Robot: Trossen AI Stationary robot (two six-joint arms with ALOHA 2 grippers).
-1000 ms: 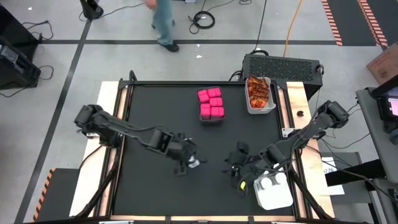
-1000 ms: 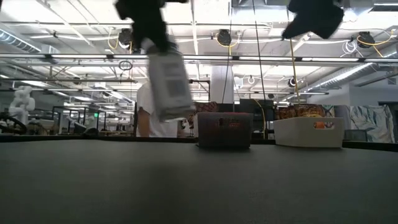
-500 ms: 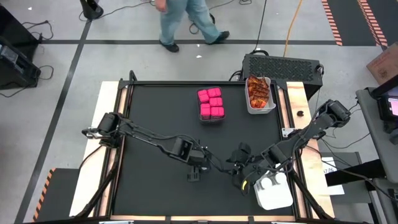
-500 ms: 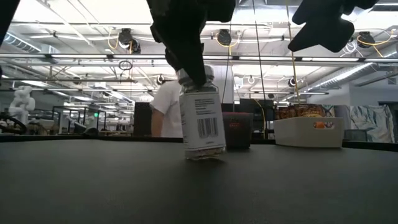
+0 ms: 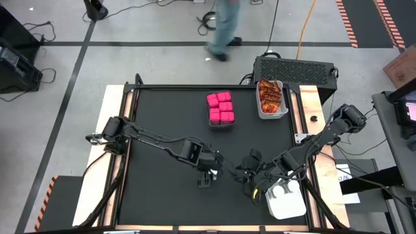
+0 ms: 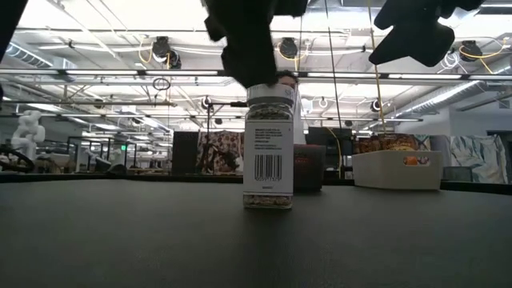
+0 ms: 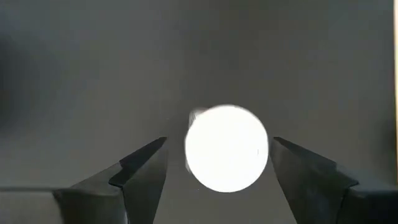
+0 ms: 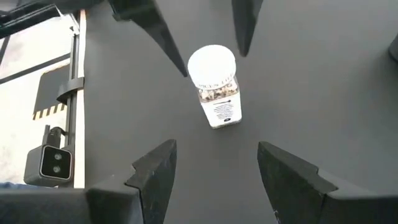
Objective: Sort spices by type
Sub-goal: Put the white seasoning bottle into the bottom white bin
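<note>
Pink packs (image 5: 220, 108) and sachets (image 5: 270, 97) sit sorted, one jar (image 6: 268, 147) stands loose on the worktop (image 5: 162, 130) beneath my released left hand (image 5: 209, 174), still to bin

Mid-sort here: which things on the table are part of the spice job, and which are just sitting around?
Job:
spice jar, upright under the left gripper, released
pink packs
orange-red sachets
lidded jars by the right gripper
white bin

Bystanders:
perforated black box
</note>
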